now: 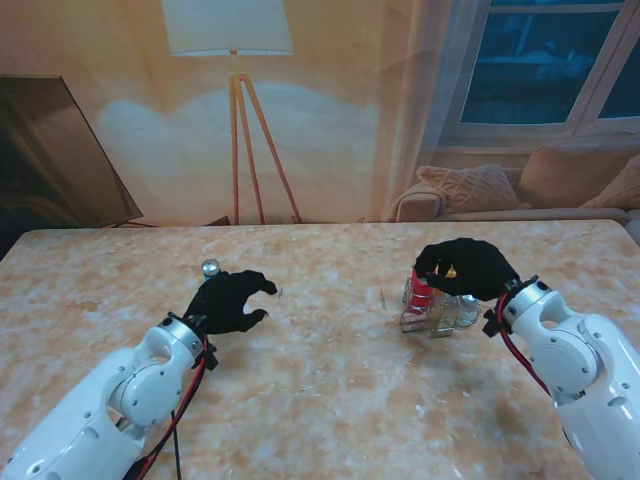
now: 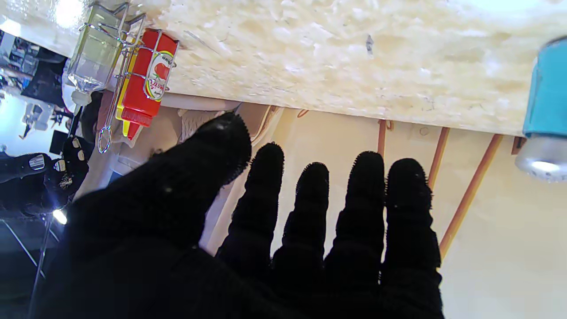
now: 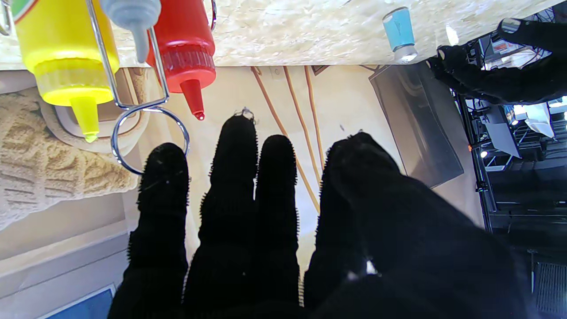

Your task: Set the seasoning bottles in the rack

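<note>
Blue little bottle with a silver cap [image 1: 210,267] stood just past the black-gloved left hand [image 1: 232,300].
Its fingers [image 2: 266,186] were spread, holding nothing. The black-gloved right hand [image 1: 466,268] hung with curled fingers, holding nothing, over the wire rack [image 1: 432,305] of red, yellow and clear bottles.

Bare table [image 1: 320,380] between both arms – rack [image 1: 430,310] under right hand [image 1: 465,268], blue bottle [image 1: 210,268] beside left hand [image 1: 232,300]

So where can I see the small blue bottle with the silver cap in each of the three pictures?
Stand view: only its silver cap shows, small blue bottle, just beyond the left robot hand.
Left wrist view: at the right edge, standing on the table.
Right wrist view: small, upper right.
Shared landmark: the red sauce bottle in the wire rack.
</note>
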`<state>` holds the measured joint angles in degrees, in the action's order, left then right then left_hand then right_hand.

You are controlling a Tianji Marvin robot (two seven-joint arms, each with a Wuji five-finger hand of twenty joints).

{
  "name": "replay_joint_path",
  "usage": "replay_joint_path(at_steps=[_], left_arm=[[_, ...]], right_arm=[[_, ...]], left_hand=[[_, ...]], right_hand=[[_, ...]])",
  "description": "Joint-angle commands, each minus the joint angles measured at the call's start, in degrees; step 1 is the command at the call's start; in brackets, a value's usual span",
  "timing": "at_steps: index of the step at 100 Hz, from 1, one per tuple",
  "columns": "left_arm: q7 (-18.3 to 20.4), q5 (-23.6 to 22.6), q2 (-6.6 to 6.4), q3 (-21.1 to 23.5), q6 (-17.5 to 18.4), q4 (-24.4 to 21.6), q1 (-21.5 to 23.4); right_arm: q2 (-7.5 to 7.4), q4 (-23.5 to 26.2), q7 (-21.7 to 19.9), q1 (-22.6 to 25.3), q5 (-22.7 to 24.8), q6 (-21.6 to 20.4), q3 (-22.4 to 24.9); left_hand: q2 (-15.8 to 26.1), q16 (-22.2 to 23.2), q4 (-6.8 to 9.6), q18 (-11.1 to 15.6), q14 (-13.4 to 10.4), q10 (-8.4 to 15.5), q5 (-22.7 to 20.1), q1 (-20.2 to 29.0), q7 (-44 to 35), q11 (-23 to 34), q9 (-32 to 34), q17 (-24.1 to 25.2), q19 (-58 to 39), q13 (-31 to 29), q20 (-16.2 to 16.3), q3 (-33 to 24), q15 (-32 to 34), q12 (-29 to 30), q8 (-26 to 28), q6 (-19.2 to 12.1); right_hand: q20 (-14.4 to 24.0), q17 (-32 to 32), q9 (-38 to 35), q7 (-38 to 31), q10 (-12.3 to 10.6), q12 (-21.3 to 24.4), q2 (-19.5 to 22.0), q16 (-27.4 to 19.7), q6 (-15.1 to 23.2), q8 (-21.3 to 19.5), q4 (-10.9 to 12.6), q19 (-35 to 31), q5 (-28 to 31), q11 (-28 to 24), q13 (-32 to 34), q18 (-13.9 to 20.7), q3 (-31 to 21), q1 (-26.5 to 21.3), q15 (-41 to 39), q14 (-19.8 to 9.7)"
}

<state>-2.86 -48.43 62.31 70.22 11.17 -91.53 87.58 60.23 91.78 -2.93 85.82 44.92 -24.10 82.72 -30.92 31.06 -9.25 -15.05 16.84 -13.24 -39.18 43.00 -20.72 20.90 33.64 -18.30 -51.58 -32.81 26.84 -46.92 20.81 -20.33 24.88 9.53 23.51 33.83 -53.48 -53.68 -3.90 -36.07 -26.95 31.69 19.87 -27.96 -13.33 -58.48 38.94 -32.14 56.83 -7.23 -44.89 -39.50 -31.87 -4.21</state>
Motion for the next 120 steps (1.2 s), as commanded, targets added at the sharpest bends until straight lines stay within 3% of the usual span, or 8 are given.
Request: replay_joint_path(at_steps=[1,27,42,64,85,105,120], left_arm=[[2.0,-0.4,-0.81,1.2,0.8,-1.1,-1.2],[4.8,-4.4,-1.73,4.6,3.3,-1.3,-3.2],[7.6,-7.6,-2.52,8.8,5.7,-2.4,-2.7],[15.2,-10.2,-3.89,16.3,10.5,-4.5,-1.6],[22.6,-10.2,-5.16,19.6,14.2,-3.9,-2.7],[21.7,-11.2,-5.39,20.0,15.3,-0.8,-3.0],[17.3,-12.6,-5.18,20.5,15.7,1.8,-1.9]], right_arm=[[0.46,-0.4,-0.6,0.7,-0.2,-0.6,0.0],[0.50,-1.8,-0.8,-0.2,-1.5,-1.4,-0.4],[0.47,-2.0,-1.0,-0.4,-1.5,-0.9,-0.7],[0.42,-2.4,-1.4,-0.9,-1.6,-0.5,-1.3],[0.34,-2.1,-2.0,-1.3,-1.6,-0.2,-1.9],[0.16,-1.3,-3.5,-2.0,-1.5,0.8,-2.9],[0.06,-1.0,-4.5,-3.0,-1.7,1.5,-3.9]], left_hand=[[-0.1,0.2,1.10,0.9,-0.5,0.1,-0.6,0.0,-0.1,-0.1,0.7,0.6,0.4,0.5,0.7,-0.2,-0.6,-0.5,0.4,-0.5],[-0.4,0.0,1.01,0.8,-0.6,0.0,0.3,-0.8,0.9,-0.6,0.1,1.1,1.0,1.1,0.6,-0.4,-1.1,-0.4,0.1,-0.5],[-1.5,-1.0,0.88,0.2,-0.3,0.1,1.4,-2.3,2.9,-2.4,-1.2,2.3,2.7,2.5,0.4,-1.0,-2.8,0.5,-0.8,-1.2],[-3.4,-3.4,0.64,-0.6,-0.7,1.2,3.8,-4.0,7.1,-5.7,-3.5,3.6,5.8,4.1,-0.4,-1.5,-5.8,2.6,-3.0,-2.2],[-6.1,-5.7,0.31,-1.0,-0.8,2.2,7.5,-6.1,10.2,-8.1,-7.0,3.6,8.0,5.6,-1.3,-3.0,-7.9,4.8,-4.9,-4.1],[-7.4,-6.3,0.02,-1.2,-0.5,2.3,12.2,-8.9,12.5,-9.3,-10.5,4.0,9.1,7.0,-1.7,-4.5,-8.3,5.7,-6.5,-4.6],[-8.0,-6.7,-0.41,-1.4,0.4,1.2,16.3,-12.6,14.7,-10.5,-13.4,5.0,10.0,8.6,-1.6,-5.7,-8.7,6.1,-7.8,-4.0]], right_hand=[[0.9,-0.4,-1.3,-2.0,-0.9,-1.2,2.0,1.3,1.5,-1.1,1.7,-0.4,2.0,-0.6,0.5,-0.1,0.2,-0.1,-1.0,-1.0],[0.8,-0.5,-1.4,-2.1,-0.9,-1.0,1.9,1.2,1.5,-1.1,1.7,-0.3,2.1,-0.7,0.5,-0.1,0.3,-0.2,-1.0,-1.1],[0.8,-0.5,-1.4,-2.0,-0.9,-0.9,1.8,1.1,1.5,-1.1,1.7,-0.2,2.0,-0.7,0.4,-0.1,0.3,-0.2,-1.0,-1.1],[0.7,-0.7,-1.3,-2.1,-1.0,-0.9,1.6,1.1,1.5,-1.1,1.7,-0.1,2.0,-0.7,0.5,0.0,0.2,-0.1,-1.0,-1.1],[0.7,-0.6,-1.4,-2.1,-1.0,-0.9,1.4,1.0,1.6,-1.1,1.7,0.0,2.0,-0.7,0.5,-0.1,0.0,0.0,-1.0,-1.1],[0.5,-0.7,-1.4,-2.1,-1.1,-0.9,1.2,1.0,1.8,-1.1,1.6,0.2,2.0,-0.7,0.5,-0.1,-0.2,0.1,-0.9,-1.3],[0.4,-0.7,-1.5,-2.1,-1.1,-0.8,1.0,1.0,1.9,-1.1,1.6,0.2,2.1,-0.7,0.6,-0.2,-0.3,0.2,-0.9,-1.3]])
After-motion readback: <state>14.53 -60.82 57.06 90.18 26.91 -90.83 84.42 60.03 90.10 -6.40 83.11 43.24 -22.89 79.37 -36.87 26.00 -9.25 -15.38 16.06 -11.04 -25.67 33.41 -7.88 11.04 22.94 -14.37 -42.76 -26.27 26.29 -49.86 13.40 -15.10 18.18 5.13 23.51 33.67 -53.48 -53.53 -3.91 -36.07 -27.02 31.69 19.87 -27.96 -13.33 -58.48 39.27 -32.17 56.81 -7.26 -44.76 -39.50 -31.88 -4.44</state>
